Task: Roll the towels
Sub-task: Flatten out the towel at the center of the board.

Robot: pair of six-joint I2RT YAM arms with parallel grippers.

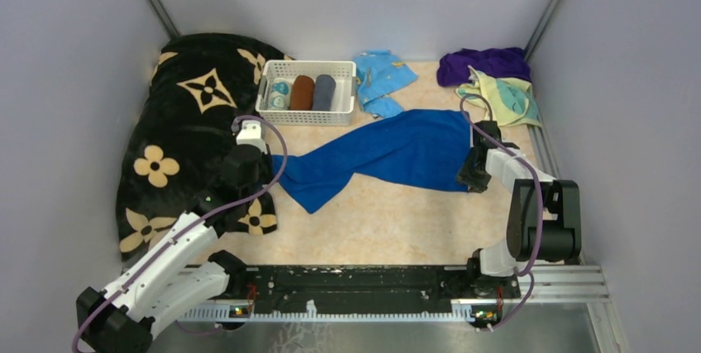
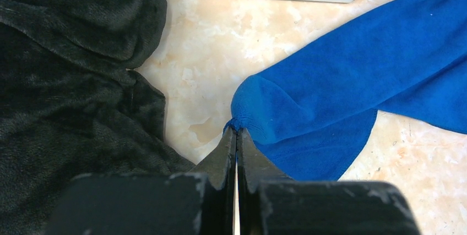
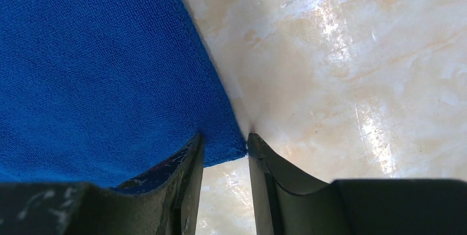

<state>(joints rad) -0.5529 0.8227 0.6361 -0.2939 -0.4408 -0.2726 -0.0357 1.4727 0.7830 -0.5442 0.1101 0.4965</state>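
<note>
Blue towel (image 1: pixel 397 150) lies stretched across mid bench (image 1: pixel 388 229), L end narrowed & folded over itself, R end flatter. L claw (image 2: pixel 237 136) pressed tight, pinching the towel's L corner tip. R claw (image 3: pixel 226 138) part-spread, jaws astride the R corner w/ bare bench showing in the gap, so not clamped on cloth as far as I can see

Risks, my read:
- If L pulls before R bites, R corner slides out & towel bunches toward L
- L grip is only on a small nub of hem, so a hard tug could pop it free
- Fold at L end not flattened = roll prob comes out lopsided
- L claw sits just beside black blanket (image 1: pixel 190 121); dragging that way could snag it

White basket (image 1: pixel 307 113) at back, just beyond the towel, holds three rolled cloths (image 1: pixel 302 93) side by side: pale teal-ish, brown, dark grey. Purple towel (image 1: pixel 484 64) & yellow towel (image 1: pixel 504 97) heaped unrolled in far R corner, touching. Light blue cloth (image 1: pixel 382 78) lies by basket's R side
</note>
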